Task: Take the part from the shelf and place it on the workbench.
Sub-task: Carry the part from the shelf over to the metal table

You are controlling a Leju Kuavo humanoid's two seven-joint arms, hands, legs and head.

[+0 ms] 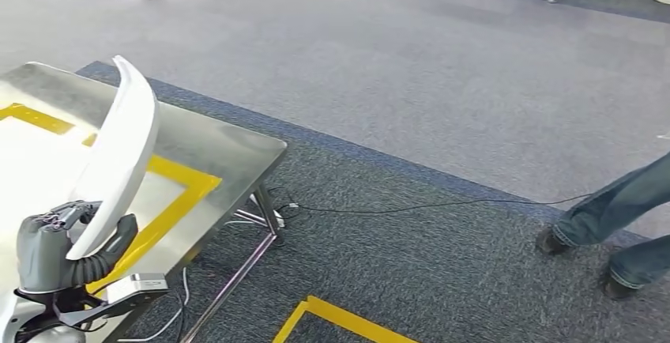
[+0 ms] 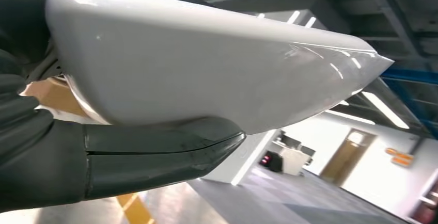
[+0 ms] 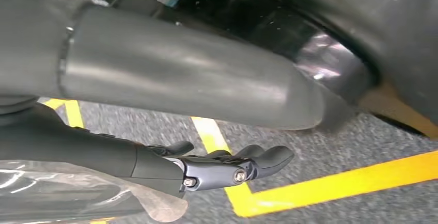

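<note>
The left hand [image 1: 59,244] is closed around the lower end of the part [image 1: 118,153], a long curved white shell, with the thumb [image 2: 155,154] pressed against its underside. The part is held above the workbench [image 1: 229,149], near its yellow tape [image 1: 178,193]; its long axis rises steeply, the pointed tip aimed up and away. The right hand [image 3: 222,167] is seen empty, fingers loosely curled, above carpet [image 3: 330,146].
</note>
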